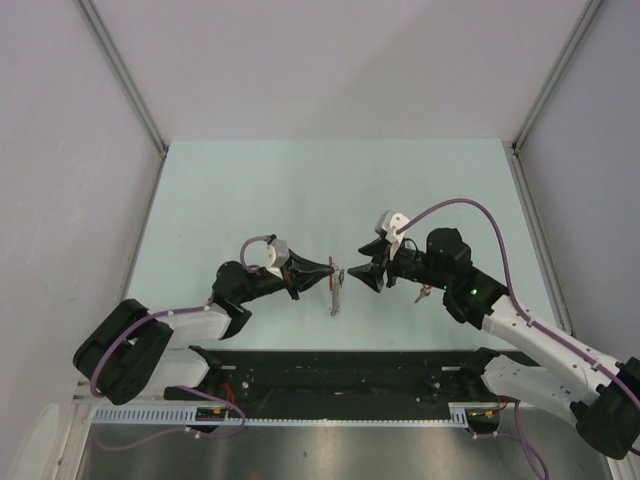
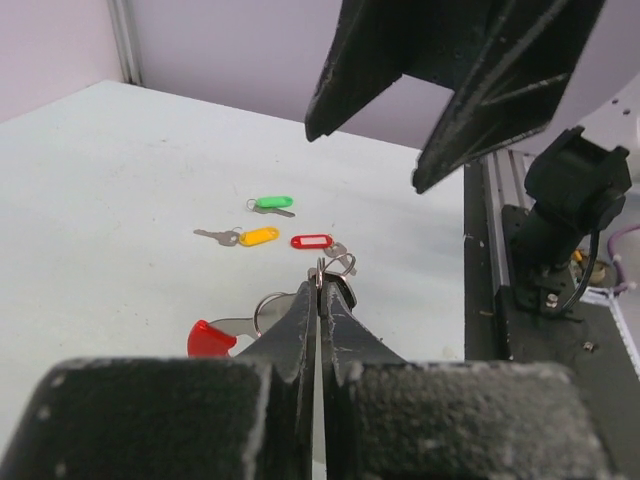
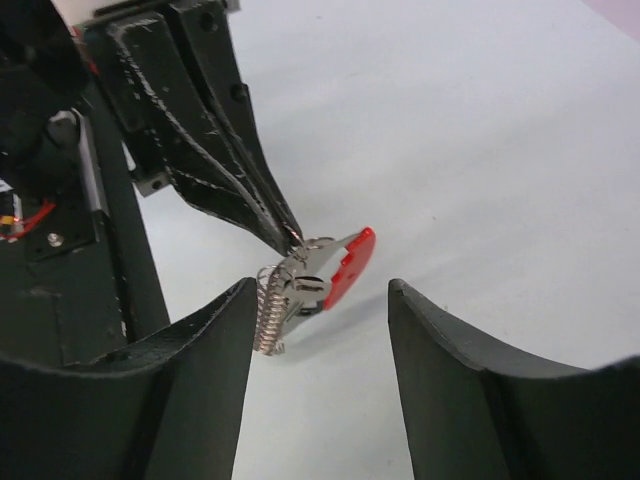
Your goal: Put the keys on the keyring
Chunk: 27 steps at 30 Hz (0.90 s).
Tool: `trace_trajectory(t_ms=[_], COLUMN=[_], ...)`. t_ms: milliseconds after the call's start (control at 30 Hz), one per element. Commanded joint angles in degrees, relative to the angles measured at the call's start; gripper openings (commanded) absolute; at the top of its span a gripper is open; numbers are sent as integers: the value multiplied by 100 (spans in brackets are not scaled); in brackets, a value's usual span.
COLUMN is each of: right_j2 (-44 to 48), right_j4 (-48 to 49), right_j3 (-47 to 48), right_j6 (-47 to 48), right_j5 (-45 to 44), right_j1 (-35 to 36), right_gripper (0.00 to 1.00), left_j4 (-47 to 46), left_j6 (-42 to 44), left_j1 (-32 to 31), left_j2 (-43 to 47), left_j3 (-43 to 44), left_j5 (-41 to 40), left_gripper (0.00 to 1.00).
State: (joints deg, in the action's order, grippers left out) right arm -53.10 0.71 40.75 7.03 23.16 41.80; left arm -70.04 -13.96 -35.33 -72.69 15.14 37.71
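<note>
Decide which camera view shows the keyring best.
Right wrist: the keyring is close, red arc and silver rings both clear. Top external shows a thin sliver. Left wrist shows its red end; the left gripper's jaws hide most of it.

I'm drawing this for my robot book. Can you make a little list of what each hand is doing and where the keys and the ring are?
left gripper: shut on the keyring, pinching its metal part
right gripper: open, facing the keyring, not touching it
green key: loose on the table
yellow key: loose on the table
red key: loose on the table, nearest the left gripper
black key: cannot make it out
</note>
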Motion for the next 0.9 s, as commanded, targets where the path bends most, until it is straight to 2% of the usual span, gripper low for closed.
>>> trace_trajectory(t_ms=[0, 100, 267, 367, 533, 700, 867], right_j2=[-16, -86, -253, -350, -333, -332, -482], right_j4=[1062, 1151, 1133, 1335, 1765, 1872, 1836], right_j3=[-217, -217, -217, -208, -208, -76, 73], right_j6=[-343, -202, 62, 106, 27, -79, -79], right_j5=[601, 716, 453, 260, 250, 286, 93], right_j1=[-76, -58, 74, 126, 118, 170, 258], right_gripper=[60, 60, 58, 50, 46, 45, 47], left_j4=[-1126, -1030, -248, -63, 560, 1184, 1353], left_j6=[-555, -661, -582, -643, -617, -591, -643], left_j1=[26, 18, 18, -9, -9, -18, -18], left_j2=[44, 202, 571, 747, 1080, 1327, 1353], left_j3=[-55, -81, 51, 95, 270, 437, 622], left_j5=[-405, -606, -722, -730, -827, -968, -1011], left_gripper=[0, 0, 0, 0, 0, 0, 0])
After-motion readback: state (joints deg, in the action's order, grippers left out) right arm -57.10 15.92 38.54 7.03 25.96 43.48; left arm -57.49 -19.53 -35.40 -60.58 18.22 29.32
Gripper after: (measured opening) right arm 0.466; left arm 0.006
